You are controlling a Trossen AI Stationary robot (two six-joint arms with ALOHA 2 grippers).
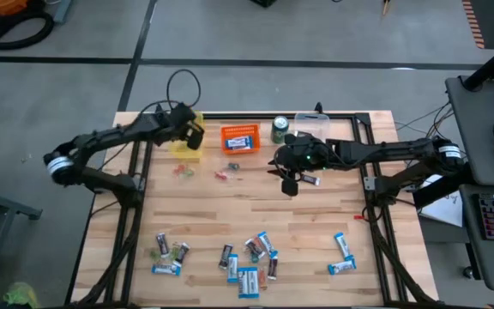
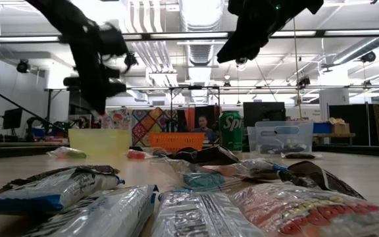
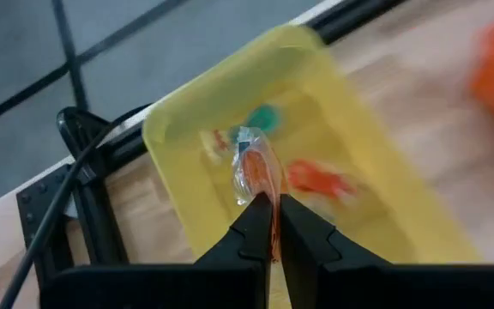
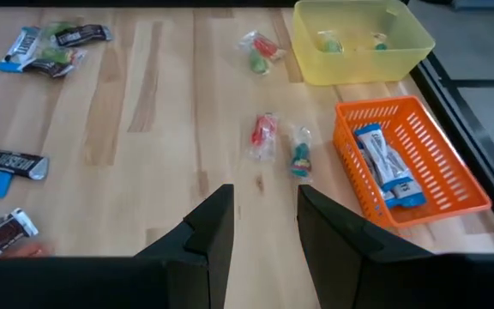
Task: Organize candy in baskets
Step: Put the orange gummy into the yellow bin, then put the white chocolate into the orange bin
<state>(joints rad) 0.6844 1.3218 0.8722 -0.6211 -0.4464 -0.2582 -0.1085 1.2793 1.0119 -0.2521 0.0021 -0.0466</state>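
My left gripper (image 3: 273, 215) hangs over the translucent yellow basket (image 3: 316, 154), at the table's far left (image 1: 185, 148), and is shut on a small orange wrapped sweet (image 3: 257, 172). A few red and green sweets lie in that basket. My right gripper (image 4: 264, 215) is open and empty. It hovers over the middle of the table (image 1: 292, 178), near loose sweets (image 4: 264, 136). The orange basket (image 1: 238, 139) holds blue-and-white bars (image 4: 384, 163). The clear basket (image 1: 311, 124) stands at the far edge. My left gripper pinches the orange sweet by one end of its wrapper (image 3: 271, 199), between the two fingertips. The fingers come from above, pointing down. The sweet is lifted clear and sticks out past the fingertips, over the inside of the yellow basket.
A green soda can (image 1: 280, 129) stands between the orange and clear baskets. Several blue-and-white and dark bars (image 1: 247, 257) lie scattered along the near edge, with more to the left (image 1: 168, 253) and right (image 1: 343, 253). A few small sweets (image 1: 183, 172) lie in front of the yellow basket.
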